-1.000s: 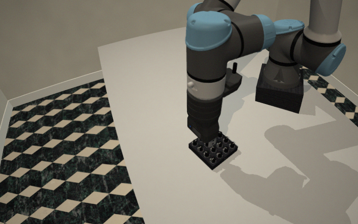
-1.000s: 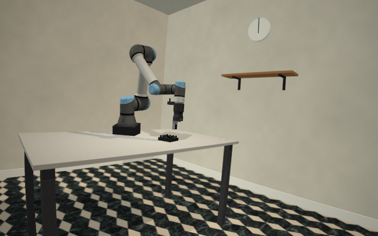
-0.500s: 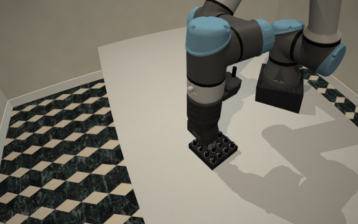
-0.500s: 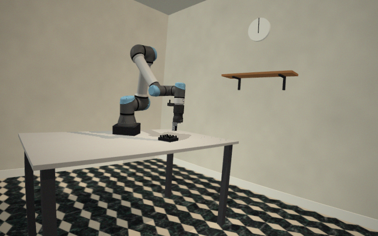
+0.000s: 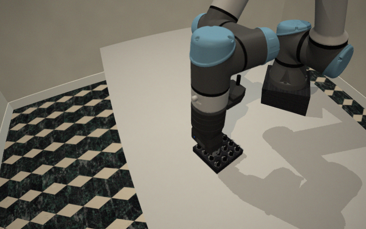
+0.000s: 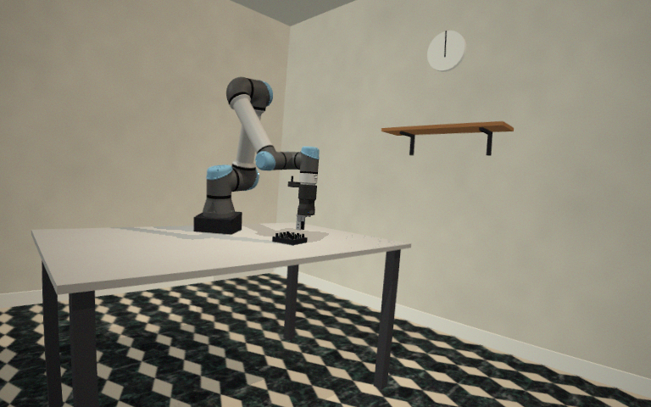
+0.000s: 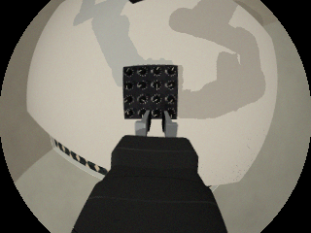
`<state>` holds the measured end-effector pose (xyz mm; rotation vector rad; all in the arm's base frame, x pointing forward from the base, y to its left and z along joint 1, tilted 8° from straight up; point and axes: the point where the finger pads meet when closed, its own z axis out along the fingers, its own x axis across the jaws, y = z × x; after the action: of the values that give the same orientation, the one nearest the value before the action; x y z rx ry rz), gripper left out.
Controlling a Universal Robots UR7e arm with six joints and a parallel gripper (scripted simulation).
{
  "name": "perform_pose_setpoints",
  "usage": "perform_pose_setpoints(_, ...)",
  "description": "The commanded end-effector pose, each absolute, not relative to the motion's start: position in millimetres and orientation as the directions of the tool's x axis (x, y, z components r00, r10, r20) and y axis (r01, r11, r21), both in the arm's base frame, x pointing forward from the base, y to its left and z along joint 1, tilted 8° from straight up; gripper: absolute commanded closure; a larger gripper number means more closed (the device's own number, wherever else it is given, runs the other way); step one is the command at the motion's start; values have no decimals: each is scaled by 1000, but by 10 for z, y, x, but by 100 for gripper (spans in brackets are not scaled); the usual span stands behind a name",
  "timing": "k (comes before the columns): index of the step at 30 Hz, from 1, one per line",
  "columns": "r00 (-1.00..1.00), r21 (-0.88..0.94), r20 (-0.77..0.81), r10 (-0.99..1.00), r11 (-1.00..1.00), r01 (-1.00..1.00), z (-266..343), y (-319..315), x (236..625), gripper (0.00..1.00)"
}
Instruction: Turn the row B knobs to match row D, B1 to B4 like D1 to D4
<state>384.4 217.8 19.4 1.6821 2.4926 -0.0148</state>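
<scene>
Black knob box below the jaws, on the table, jaws partly open, holding nothing

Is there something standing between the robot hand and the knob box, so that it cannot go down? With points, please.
Nothing visible stands between them. The hand (image 5: 216,153) (image 6: 299,228) (image 7: 156,116) hangs above the knob box (image 5: 227,156) (image 6: 289,240) (image 7: 150,92), with an open gap in the exterior view.

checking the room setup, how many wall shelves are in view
1: a wooden shelf on the right-hand wall, below the clock, in the exterior view. Others may be hidden out of frame.
</scene>
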Motion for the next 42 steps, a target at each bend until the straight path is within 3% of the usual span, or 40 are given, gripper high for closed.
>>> perform_pose_setpoints(1,-368,68,-117,922,377,924,147,2177,3854,54)
perform_pose_setpoints(42,-368,68,-117,922,377,924,50,2170,3866,54)
